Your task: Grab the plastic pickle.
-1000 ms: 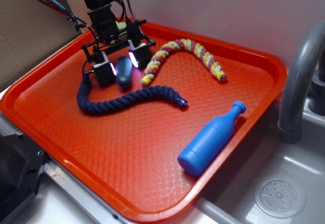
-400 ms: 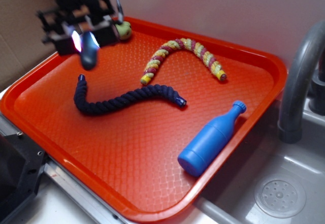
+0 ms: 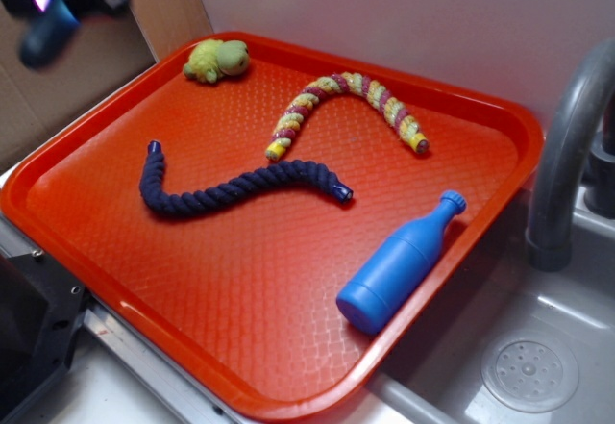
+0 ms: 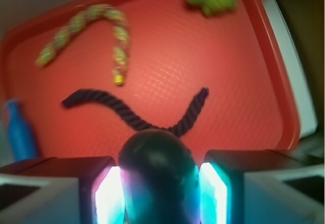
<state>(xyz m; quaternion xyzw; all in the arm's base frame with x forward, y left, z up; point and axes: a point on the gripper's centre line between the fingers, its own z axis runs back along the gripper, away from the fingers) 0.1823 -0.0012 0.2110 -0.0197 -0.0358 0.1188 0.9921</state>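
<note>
The plastic pickle (image 4: pixel 158 173), a smooth dark grey-green oval, fills the bottom middle of the wrist view, squeezed between the two lit pads of my gripper (image 4: pixel 159 193), which is shut on it. In the exterior view the gripper (image 3: pixel 43 11) is a blur at the top left corner, high above and left of the orange tray (image 3: pixel 240 386), with the dark pickle (image 3: pixel 46 35) hanging from it.
On the tray lie a dark blue rope (image 3: pixel 231 186), a yellow-red rope (image 3: pixel 351 102), a blue plastic bottle (image 3: pixel 399 262) near the right rim and a light-green plush toy (image 3: pixel 216 59) at the far corner. A grey faucet (image 3: pixel 567 155) and sink stand right.
The gripper has risen from the tray and swung up and left with the pickle in it. The plush toy, hidden behind the gripper before, is now in plain sight.
</note>
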